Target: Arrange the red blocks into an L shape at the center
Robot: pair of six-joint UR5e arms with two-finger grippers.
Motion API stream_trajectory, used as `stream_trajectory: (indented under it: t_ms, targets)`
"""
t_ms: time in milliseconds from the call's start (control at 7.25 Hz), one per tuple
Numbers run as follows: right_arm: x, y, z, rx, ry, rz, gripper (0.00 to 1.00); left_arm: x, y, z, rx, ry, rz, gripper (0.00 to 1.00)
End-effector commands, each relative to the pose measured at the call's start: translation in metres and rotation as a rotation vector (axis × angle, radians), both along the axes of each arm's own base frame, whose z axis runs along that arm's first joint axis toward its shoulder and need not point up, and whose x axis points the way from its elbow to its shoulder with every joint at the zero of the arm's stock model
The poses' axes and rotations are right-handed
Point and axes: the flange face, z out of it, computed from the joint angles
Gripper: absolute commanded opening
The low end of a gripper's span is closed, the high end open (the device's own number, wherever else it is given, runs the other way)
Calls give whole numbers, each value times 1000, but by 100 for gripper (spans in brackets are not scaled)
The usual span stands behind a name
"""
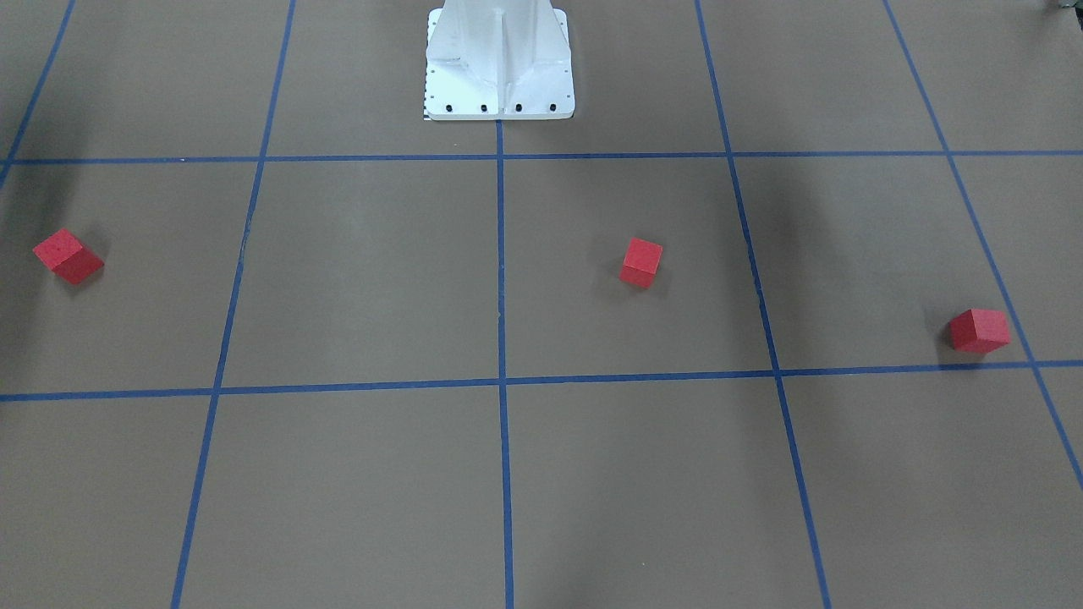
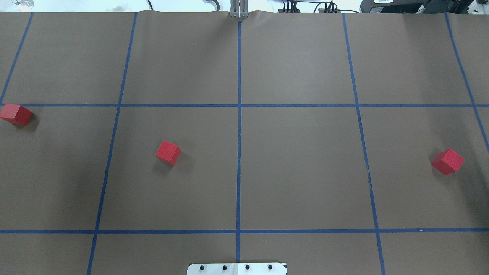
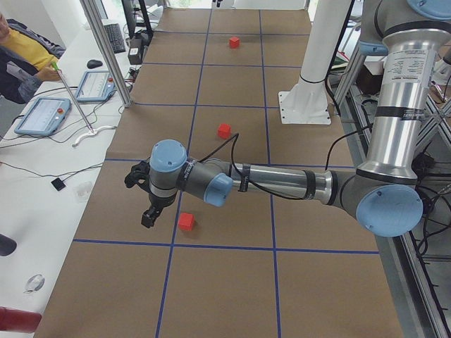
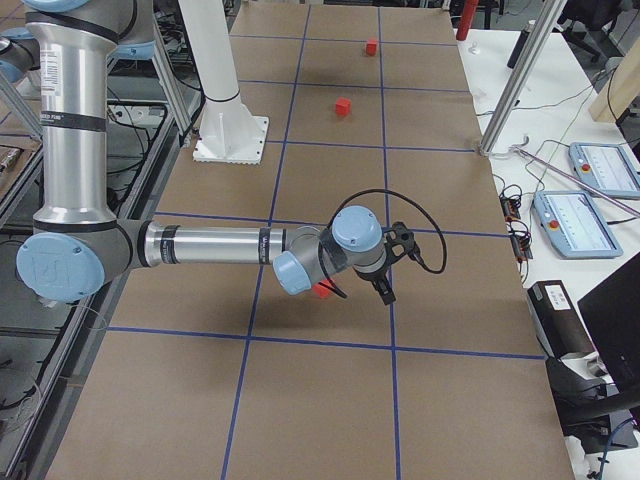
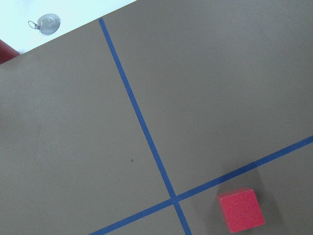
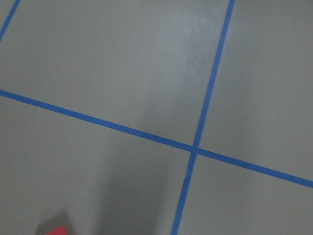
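Three red blocks lie apart on the brown table. In the overhead view one block [image 2: 15, 114] is at the far left, one [image 2: 168, 152] is left of the middle, and one [image 2: 447, 161] is at the far right. The center [image 2: 238, 168], brown paper crossed by a blue tape line, is bare. My left gripper [image 3: 146, 215] shows only in the exterior left view, hovering beside the near block [image 3: 186, 221]. My right gripper [image 4: 386, 290] shows only in the exterior right view, near a partly hidden block [image 4: 322, 291]. Both are open. The left wrist view shows a block [image 5: 240, 210].
The white robot pedestal [image 1: 499, 68] stands at the table's robot-side edge on the middle tape line. Desks with tablets [image 3: 42, 116] and an operator lie beyond the far edge. An aluminium frame post [image 3: 106, 49] stands at that edge.
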Motion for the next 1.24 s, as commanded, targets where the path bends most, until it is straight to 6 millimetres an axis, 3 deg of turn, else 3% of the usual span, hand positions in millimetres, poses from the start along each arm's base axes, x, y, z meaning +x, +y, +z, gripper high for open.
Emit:
stream_trajectory:
  t_ms: [0, 414, 690, 1103]
  targets:
    - [-63, 25, 9, 62, -10, -133, 99, 0, 0, -2, 5, 0, 0, 100]
    - [-115, 62, 27, 0, 65, -192, 98, 0, 0, -2, 7, 0, 1, 100]
    - [-122, 91, 44, 6, 107, -201, 98, 0, 0, -1, 6, 0, 1, 100]
    - [-150, 98, 47, 1, 149, -195, 98, 0, 2, 1, 2, 1, 3, 100]
